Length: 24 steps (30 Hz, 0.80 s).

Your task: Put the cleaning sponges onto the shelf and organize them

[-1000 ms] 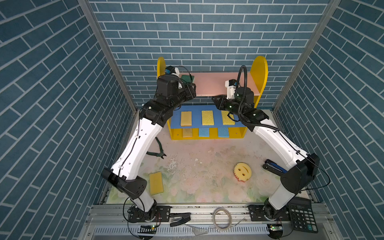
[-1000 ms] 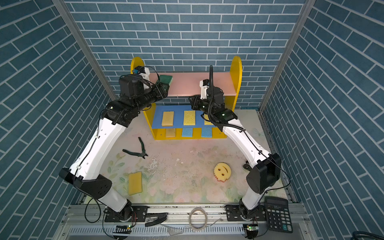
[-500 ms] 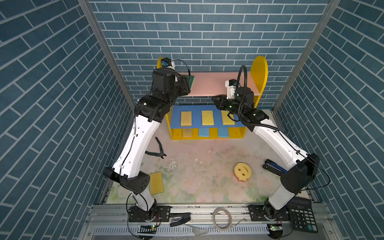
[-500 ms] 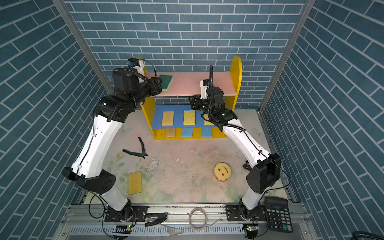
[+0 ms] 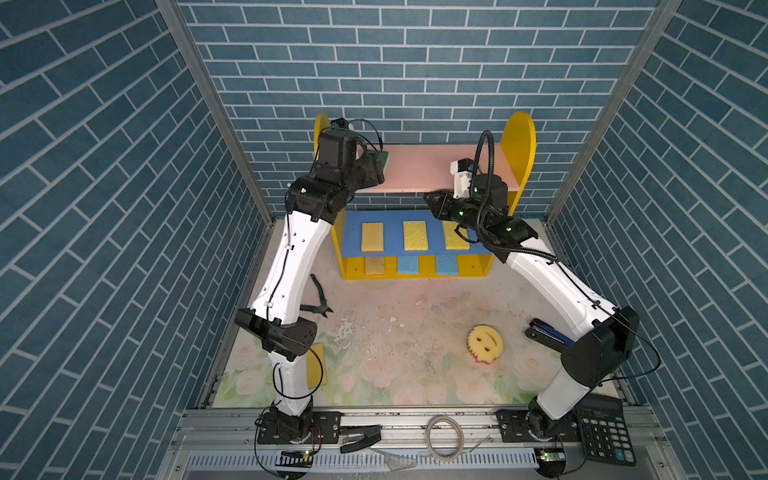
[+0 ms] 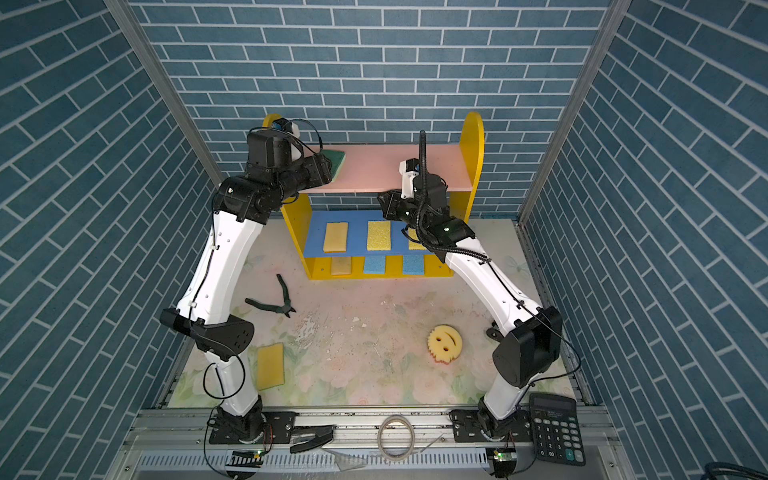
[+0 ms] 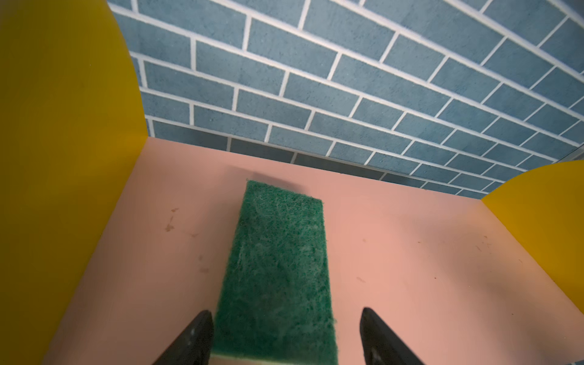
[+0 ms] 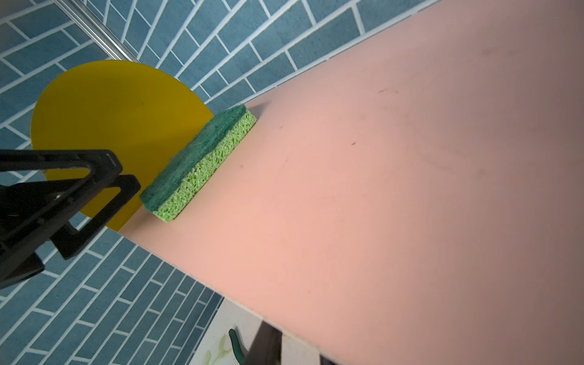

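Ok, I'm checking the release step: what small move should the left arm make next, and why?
Probably draw the left gripper straight back from the pink top board. The green-topped sponge lies flat on it and the jaws stand open on either side, so it looks released. Pulling straight back, not sideways, should avoid dragging it.

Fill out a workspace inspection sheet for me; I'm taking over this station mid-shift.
Surface: floral mat, scuffed white mid-table.
Job's things: green-topped sponge on the shelf's pink board; three yellow sponges on the blue board; tan sponge and two blue sponges on the base; smiley sponge and loose yellow sponge on the mat.
Clutter: pliers, calculator, wire coil.
End effectors: left end effector open astride the green-topped sponge; right end effector by the pink board's front edge, state unclear.
Cables: black hose loops over right wrist.
Surroundings: blue brick-pattern walls.
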Available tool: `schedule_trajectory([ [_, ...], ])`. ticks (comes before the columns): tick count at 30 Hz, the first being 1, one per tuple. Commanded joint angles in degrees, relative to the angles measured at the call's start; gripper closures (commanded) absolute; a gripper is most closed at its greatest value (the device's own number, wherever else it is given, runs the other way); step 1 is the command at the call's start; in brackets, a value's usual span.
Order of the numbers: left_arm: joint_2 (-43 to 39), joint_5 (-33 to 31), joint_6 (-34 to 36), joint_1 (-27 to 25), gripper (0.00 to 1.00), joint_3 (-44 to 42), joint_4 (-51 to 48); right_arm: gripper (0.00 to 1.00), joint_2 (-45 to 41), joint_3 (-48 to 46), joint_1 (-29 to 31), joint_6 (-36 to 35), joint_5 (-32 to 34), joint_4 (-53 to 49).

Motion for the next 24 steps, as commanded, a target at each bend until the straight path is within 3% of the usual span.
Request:
schedule_trajectory([
  [1, 0.1, 0.3, -1.1, 0.7, 0.26, 1.0, -0.9, 0.78, 0.1, 0.5, -0.5, -0.1, 0.4, 0.0],
  [12, -0.1, 0.6, -1.6, 0.9, 0.37, -3.8, 1.1, 0.78, 0.4, 0.8, -0.4, 0.1, 0.2, -0.2],
  [18, -0.9, -0.6, -1.5, 0.8, 0.38, -5.7, 1.8, 0.78, 0.2, 0.7, -0.6, 0.3, 0.2, -0.2],
  [22, -2.1, 0.5, -2.2, 0.8, 0.5, -7.6, 2.9, 0.78, 0.1, 0.6, -0.6, 0.4, 0.3, -0.2],
  [24, -3.0, 0.8, -2.7, 0.8, 0.51, -8.8, 3.5, 0.78, 0.2, 0.5, -0.6, 0.4, 0.2, -0.1],
])
